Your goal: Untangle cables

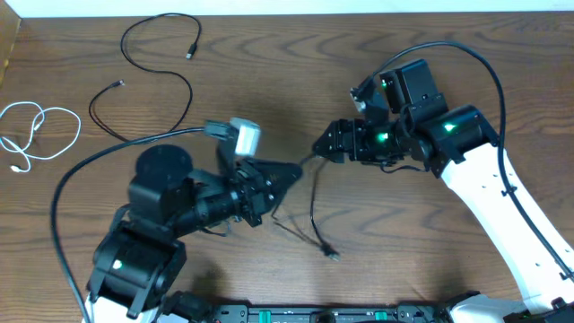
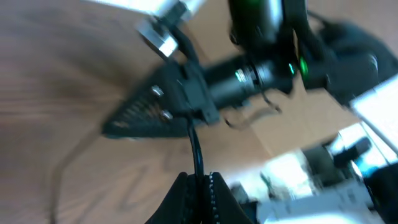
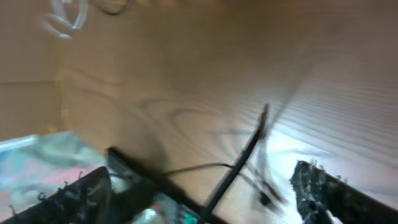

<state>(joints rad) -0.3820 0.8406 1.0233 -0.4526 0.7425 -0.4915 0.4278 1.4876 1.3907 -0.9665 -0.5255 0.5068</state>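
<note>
A: Overhead view: our left gripper is clamped on a black cable at the table's middle.

B: We see our right gripper with jaws apart; the white cable lies far left.

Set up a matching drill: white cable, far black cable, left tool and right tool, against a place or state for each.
Things:
1. white cable
2. far black cable
3. left tool
4. right tool

Place or state:
A. open
B. at the left edge of the table
C. shut on the middle black cable
D. far side, left of centre, clear of both arms

Pairs: 1-B, 2-D, 3-C, 4-A
</note>
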